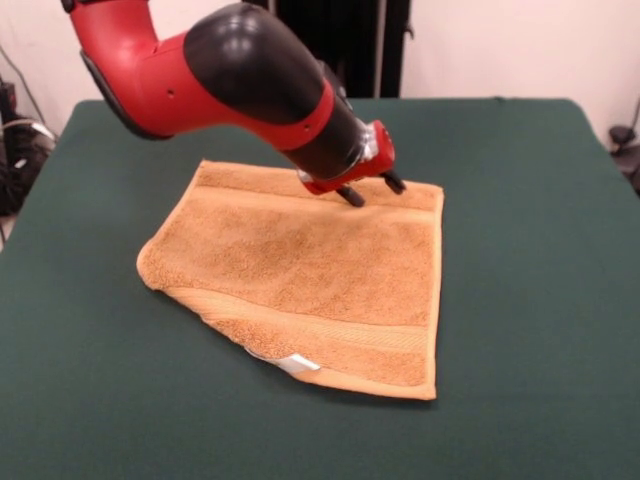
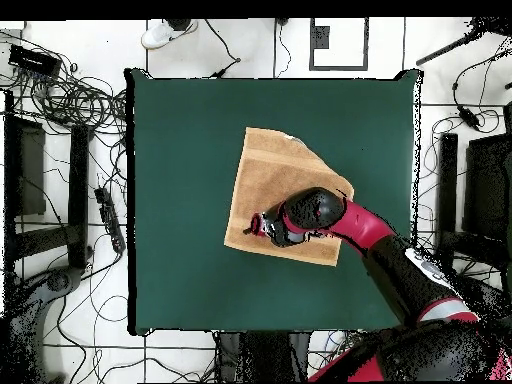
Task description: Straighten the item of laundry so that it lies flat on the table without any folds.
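- Just below the end effector (image 1: 371, 190) lies the small orange-tan terry towel (image 1: 310, 275), spread on the dark green felt-like tabletop (image 1: 520, 300); the two dark fingertips (image 1: 352, 196) stand apart, released, holding nothing; they sit over the towel's far band, close to its surface, though whether they touch the cloth I cannot tell.
- Ahead of the end effector, toward the camera in the front view, most of the towel lies flat; its near left corner is turned under, so that edge runs as a slanted fold, and a small white tag (image 1: 292, 364) peeps out beneath it.
- Flat woven bands run along the towel's edge beside the end effector and along the opposite edge farthest from it.
- Behind the end effector the red and black arm (image 1: 230, 75) slants up and away; in the overhead view the arm (image 2: 345, 220) covers one corner region of the towel (image 2: 270, 175).
- All round the towel the tabletop (image 2: 180, 150) shows bare green.
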